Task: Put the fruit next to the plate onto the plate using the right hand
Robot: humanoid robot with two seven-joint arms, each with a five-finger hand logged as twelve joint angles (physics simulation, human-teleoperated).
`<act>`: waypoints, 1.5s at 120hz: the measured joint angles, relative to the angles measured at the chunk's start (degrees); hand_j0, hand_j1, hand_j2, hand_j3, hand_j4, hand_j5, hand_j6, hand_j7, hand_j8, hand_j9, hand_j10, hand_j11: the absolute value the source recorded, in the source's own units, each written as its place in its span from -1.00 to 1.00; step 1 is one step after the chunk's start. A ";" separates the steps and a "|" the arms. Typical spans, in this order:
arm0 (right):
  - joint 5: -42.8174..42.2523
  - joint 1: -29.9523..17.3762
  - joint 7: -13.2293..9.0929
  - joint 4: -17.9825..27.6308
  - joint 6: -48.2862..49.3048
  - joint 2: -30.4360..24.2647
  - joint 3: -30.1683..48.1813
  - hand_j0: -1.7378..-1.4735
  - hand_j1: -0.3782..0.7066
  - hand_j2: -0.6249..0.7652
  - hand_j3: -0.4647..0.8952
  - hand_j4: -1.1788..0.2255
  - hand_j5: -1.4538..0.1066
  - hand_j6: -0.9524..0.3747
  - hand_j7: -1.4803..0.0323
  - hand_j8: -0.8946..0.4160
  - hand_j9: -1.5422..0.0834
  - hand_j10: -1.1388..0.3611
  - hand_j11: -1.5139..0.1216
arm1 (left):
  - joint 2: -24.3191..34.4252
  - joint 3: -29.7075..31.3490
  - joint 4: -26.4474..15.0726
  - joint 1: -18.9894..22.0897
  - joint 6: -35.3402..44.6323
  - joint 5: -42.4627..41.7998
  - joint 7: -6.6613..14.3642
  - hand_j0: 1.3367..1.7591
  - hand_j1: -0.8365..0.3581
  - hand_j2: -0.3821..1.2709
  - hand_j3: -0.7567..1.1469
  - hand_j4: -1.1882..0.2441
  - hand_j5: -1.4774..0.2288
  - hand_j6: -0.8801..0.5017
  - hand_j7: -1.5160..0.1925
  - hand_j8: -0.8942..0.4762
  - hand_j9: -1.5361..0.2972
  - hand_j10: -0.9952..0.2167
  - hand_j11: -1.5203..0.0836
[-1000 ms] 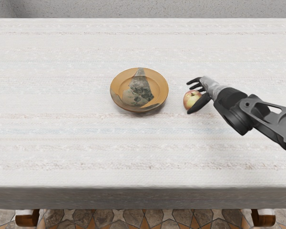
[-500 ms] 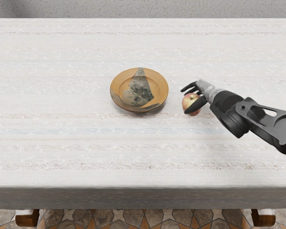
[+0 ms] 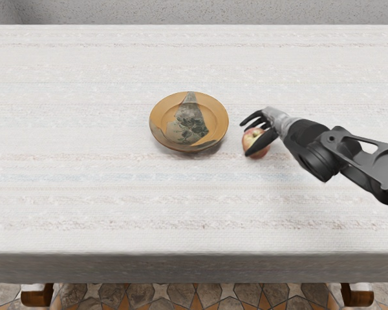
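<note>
A pale, woven-looking surface (image 3: 84,194) fills nearly the whole head view, and its far left carries nothing. Below its front edge a strip of patterned tile floor (image 3: 194,296) shows, with a wooden leg (image 3: 36,295) at the left corner.

A little left of the middle sits a round orange-brown plate (image 3: 160,110), flat on the surface, its centre covered by a mottled grey-green patch (glaze or pattern, hard to say which). Nothing lies on it.

Just to the right of the plate, close to its rim but not touching it, is the apple (image 3: 251,138), red with a yellowish cheek. It is at surface level beside the plate, not on it; whether it rests on the cloth or is raised a hair cannot be told from this angle.

The right robot hand (image 3: 266,128) is closed around the apple from the right. Its dark fingers (image 3: 251,118) arch over the fruit's top and far side, somewhat fanned, while the thumb (image 3: 259,144) lies across the near side, so the apple sits in the grip between them.

Behind the hand a thick grey and black forearm (image 3: 349,158) runs down to the picture's right edge, held above the surface.
</note>
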 joint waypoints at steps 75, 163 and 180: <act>3.06 8.39 -0.01 2.77 1.51 0.45 0.86 -0.39 0.01 0.16 -0.32 -0.07 -0.02 -0.35 0.05 -0.23 0.05 -0.01 0.02 | 0.00 0.00 0.00 0.00 0.00 0.00 0.00 0.52 0.97 -0.54 -0.20 0.65 0.72 0.26 0.76 0.29 0.67 0.63 0.88; 3.07 8.47 0.00 0.03 -0.55 8.85 0.80 -0.38 -0.03 0.12 -0.32 -0.07 -0.03 -0.36 0.05 -0.24 0.05 -0.03 0.01 | 0.00 0.00 0.00 0.00 0.00 0.00 0.00 0.52 0.97 -0.54 -0.20 0.65 0.72 0.26 0.76 0.29 0.67 0.63 0.88; 3.10 8.36 0.00 -1.44 -0.56 9.97 0.80 -0.38 -0.03 0.12 -0.32 -0.07 -0.03 -0.37 0.05 -0.24 0.05 -0.03 0.01 | 0.00 0.00 0.00 0.00 0.00 0.00 0.00 0.52 0.97 -0.54 -0.20 0.65 0.72 0.26 0.76 0.29 0.67 0.63 0.88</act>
